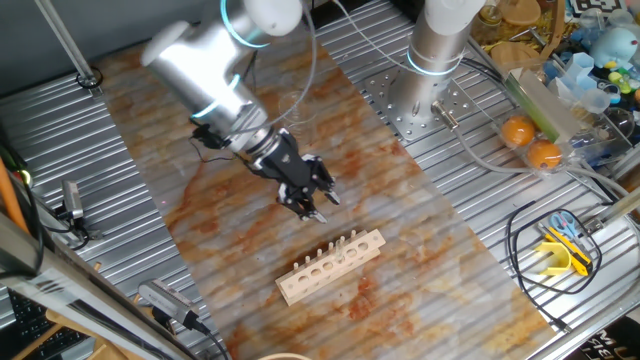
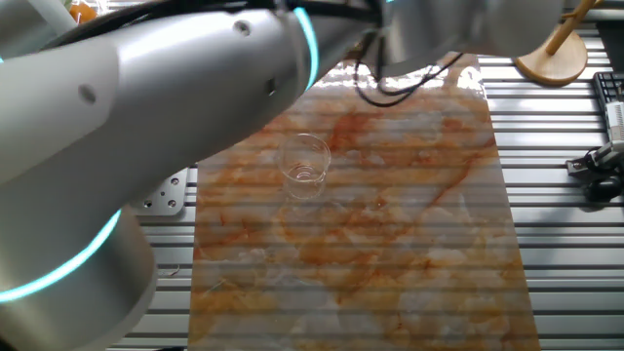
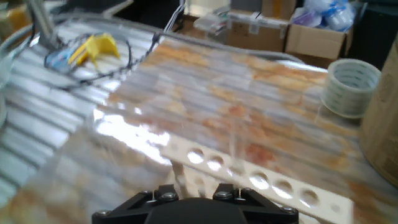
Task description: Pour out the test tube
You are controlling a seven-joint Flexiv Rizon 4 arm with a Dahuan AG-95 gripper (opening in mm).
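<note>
The test tube (image 3: pixel 235 140) is a faint clear glass tube standing upright in a hole of the pale wooden rack (image 3: pixel 267 185); in one fixed view it barely shows (image 1: pixel 341 256) on the rack (image 1: pixel 330 266). My gripper (image 1: pixel 318 204) hangs just above and behind the rack, tilted down toward it, fingers apart with nothing between them. The hand view shows only the gripper's black base, and the fingertips are out of frame. A clear glass beaker (image 2: pixel 305 161) stands on the marbled mat (image 2: pixel 390 244).
A second arm's base (image 1: pixel 440 50) stands at the back. Two oranges (image 1: pixel 532 142) and clutter lie at the right, with a yellow tool (image 1: pixel 565 256) inside a cable loop. A tape roll (image 3: pixel 351 84) sits beyond the rack. My own arm fills the left of the other fixed view.
</note>
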